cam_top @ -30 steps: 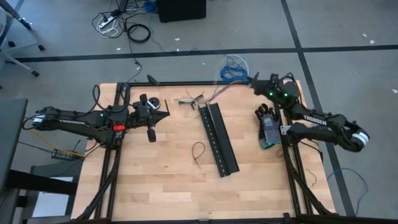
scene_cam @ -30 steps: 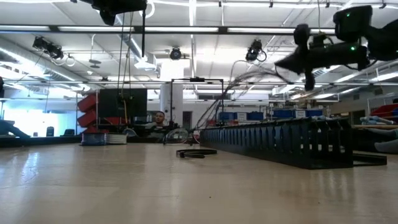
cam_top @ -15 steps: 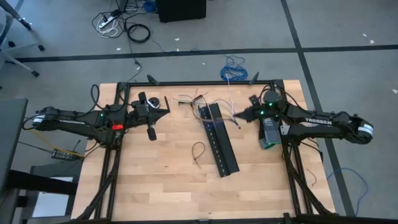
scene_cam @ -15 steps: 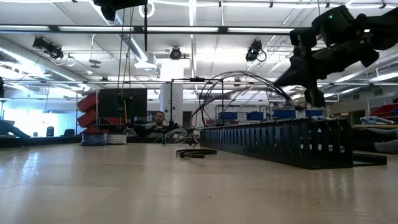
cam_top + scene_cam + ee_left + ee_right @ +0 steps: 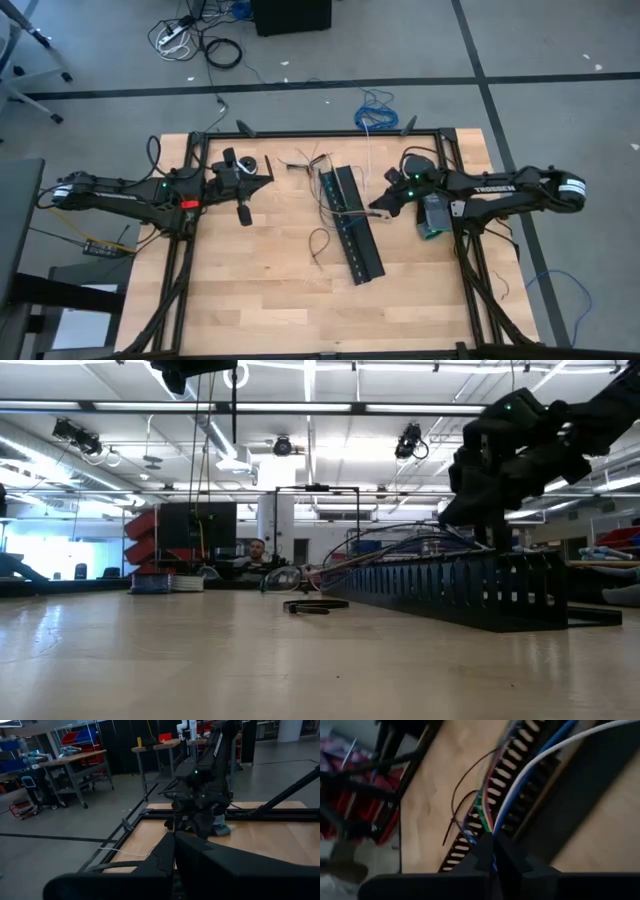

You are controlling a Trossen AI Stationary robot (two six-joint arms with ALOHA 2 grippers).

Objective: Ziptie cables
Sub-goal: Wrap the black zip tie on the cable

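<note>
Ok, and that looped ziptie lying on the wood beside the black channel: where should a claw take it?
Pinch the looped ziptie on the loop's strand farthest from the black channel, coming straight down. It lies flat, with open wood on that side. On the other side the channel and the right claw, holding the cables, crowd it.

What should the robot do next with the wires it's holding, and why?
Probably lower them a little. The right gripper is shut on the cables, which arch just above the slotted black channel, so easing down would lay them into it.
</note>
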